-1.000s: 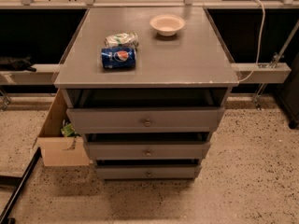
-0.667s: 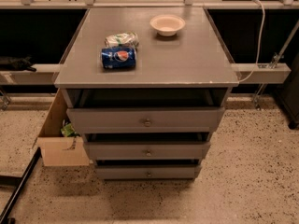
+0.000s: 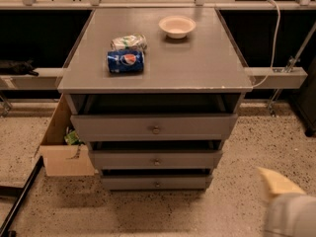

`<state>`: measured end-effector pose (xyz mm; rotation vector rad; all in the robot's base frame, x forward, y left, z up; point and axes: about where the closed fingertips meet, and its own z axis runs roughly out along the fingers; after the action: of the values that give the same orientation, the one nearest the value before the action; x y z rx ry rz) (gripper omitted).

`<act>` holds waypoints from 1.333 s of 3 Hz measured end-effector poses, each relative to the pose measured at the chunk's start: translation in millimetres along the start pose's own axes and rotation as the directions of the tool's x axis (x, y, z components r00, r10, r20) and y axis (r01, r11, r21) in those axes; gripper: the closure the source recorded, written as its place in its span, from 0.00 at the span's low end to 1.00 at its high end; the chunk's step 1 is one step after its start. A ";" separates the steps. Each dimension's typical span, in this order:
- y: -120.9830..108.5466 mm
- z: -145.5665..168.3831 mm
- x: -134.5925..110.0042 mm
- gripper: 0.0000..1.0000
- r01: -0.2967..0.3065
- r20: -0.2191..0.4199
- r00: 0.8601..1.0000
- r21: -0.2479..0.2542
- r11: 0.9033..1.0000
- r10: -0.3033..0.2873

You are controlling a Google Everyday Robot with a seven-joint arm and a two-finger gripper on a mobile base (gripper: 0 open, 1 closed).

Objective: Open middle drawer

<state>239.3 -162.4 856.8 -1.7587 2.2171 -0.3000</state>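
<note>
A grey cabinet (image 3: 98, 58) has three flat-fronted drawers stacked below its top. The middle drawer (image 3: 123, 159) is the mid-sized front, with a small round metal knob (image 3: 156, 161) at its centre. Above it is the widest drawer (image 3: 108, 126) and below it the narrowest drawer (image 3: 128, 182). All three fronts stand slightly out from the frame, with dark gaps above them. My gripper (image 3: 277, 182) shows as a blurred tan and pale grey shape at the bottom right corner. It is well to the right of the drawers and below them, touching nothing.
On the cabinet top lie a blue Pepsi can (image 3: 125, 61), a crumpled packet (image 3: 129, 42) and a pale bowl (image 3: 177, 26). An open cardboard box (image 3: 61, 154) stands against the cabinet's left side. A black bar (image 3: 19, 199) crosses the speckled floor at lower left. A white cable (image 3: 274, 43) hangs at right.
My gripper and part of the arm have come into view at the bottom right corner. The cabinet, its drawers and the things on top have not moved.
</note>
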 end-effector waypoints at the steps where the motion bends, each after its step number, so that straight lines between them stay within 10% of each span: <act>1: 2.2 0.9 -17.7 0.00 0.035 0.001 0.999 0.020 0.999 -0.035; 3: -16.6 4.5 -53.5 0.00 0.104 0.023 0.994 0.005 0.995 -0.104; 4: -26.7 61.3 -109.4 0.00 0.200 0.028 0.980 -0.109 0.974 -0.198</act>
<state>308.2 -60.9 819.5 -2.0400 2.0852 -0.2065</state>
